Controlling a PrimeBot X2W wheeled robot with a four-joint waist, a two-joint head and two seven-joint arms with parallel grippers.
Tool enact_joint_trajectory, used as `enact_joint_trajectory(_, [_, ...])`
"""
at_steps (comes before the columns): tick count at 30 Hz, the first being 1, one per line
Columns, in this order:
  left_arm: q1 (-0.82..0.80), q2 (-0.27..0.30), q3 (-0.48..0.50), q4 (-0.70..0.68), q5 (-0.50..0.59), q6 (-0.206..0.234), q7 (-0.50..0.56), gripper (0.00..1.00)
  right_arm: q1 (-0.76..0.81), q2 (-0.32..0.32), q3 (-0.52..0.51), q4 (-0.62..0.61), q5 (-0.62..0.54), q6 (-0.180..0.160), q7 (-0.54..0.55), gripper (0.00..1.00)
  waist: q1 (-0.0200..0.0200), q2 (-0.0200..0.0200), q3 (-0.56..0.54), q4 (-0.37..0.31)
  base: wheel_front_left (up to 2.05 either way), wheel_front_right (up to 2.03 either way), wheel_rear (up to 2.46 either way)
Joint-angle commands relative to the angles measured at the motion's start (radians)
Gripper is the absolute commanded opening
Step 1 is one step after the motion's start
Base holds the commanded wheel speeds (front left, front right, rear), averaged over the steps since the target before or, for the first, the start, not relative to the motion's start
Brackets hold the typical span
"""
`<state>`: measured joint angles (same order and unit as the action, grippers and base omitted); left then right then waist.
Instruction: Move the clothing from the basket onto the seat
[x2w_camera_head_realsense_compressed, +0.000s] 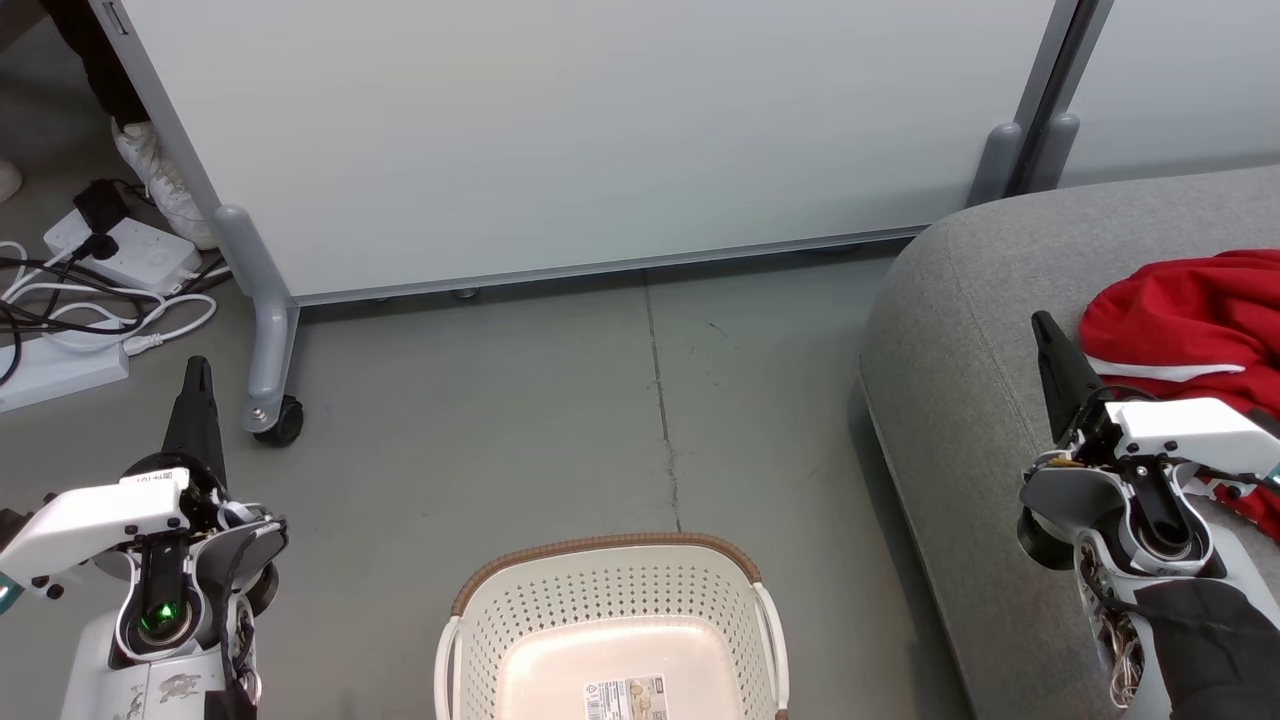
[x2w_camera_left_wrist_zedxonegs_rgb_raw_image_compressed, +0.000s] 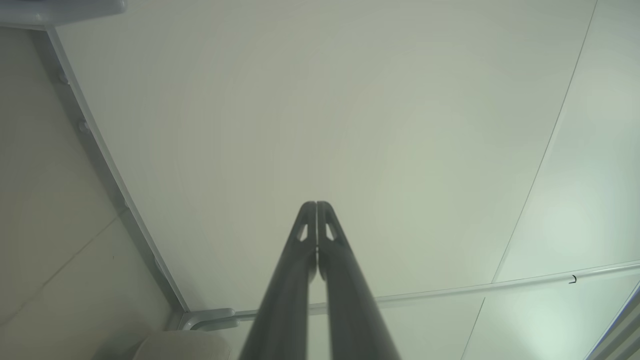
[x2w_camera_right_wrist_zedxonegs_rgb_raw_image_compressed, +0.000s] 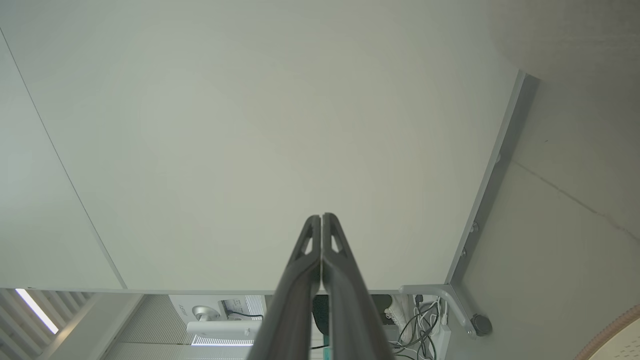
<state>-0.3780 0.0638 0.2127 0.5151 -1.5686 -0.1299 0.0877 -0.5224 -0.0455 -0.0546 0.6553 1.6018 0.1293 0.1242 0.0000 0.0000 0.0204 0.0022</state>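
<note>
Both arms point forward. Left gripper (x2w_camera_head_realsense_compressed: 197, 372) fingers together, empty. Right gripper (x2w_camera_head_realsense_compressed: 1043, 326) likewise, with bright red soft-fabric clothing (x2w_camera_head_realsense_compressed: 1190, 315) just to its right.

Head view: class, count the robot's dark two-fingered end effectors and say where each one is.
2. The left end effector is at lower left above the grey floor; the right end effector is at lower right over the grey fabric sofa cushion, beside the bright red clothing.

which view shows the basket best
The head view: the basket sits bottom centre, with its perforated walls, label and brown rim plain. The right wrist view catches a sliver of that rim in its lower right corner. The left wrist view faces a white panel.
</note>
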Motion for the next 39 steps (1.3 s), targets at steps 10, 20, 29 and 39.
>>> enact_joint_trajectory(10, [-0.015, 0.004, 0.004, 0.000, 0.001, -0.005, 0.003, 0.00, -0.003, -0.009, -0.001, 0.000, 0.005, 0.003, 0.006, 0.00, 0.0000, 0.0000, 0.000, 0.000, 0.00, 0.00, 0.00])
enact_joint_trajectory(20, [-0.015, 0.004, 0.005, 0.000, 0.001, -0.005, 0.003, 0.00, -0.003, -0.009, -0.001, 0.000, 0.005, 0.003, 0.006, 0.00, 0.0000, 0.0000, 0.000, 0.000, 0.00, 0.00, 0.00])
enact_joint_trajectory(29, [-0.015, 0.004, 0.005, 0.000, 0.002, -0.005, 0.004, 0.00, -0.003, -0.009, -0.001, 0.000, 0.005, 0.003, 0.006, 0.00, 0.0000, 0.0000, 0.000, 0.000, 0.00, 0.00, 0.00])
enact_joint_trajectory(39, [-0.015, 0.004, 0.006, 0.000, 0.002, -0.005, 0.004, 0.00, -0.003, -0.009, -0.001, 0.000, 0.005, 0.003, 0.005, 0.00, 0.0000, 0.0000, 0.000, 0.000, 0.00, 0.00, 0.00])
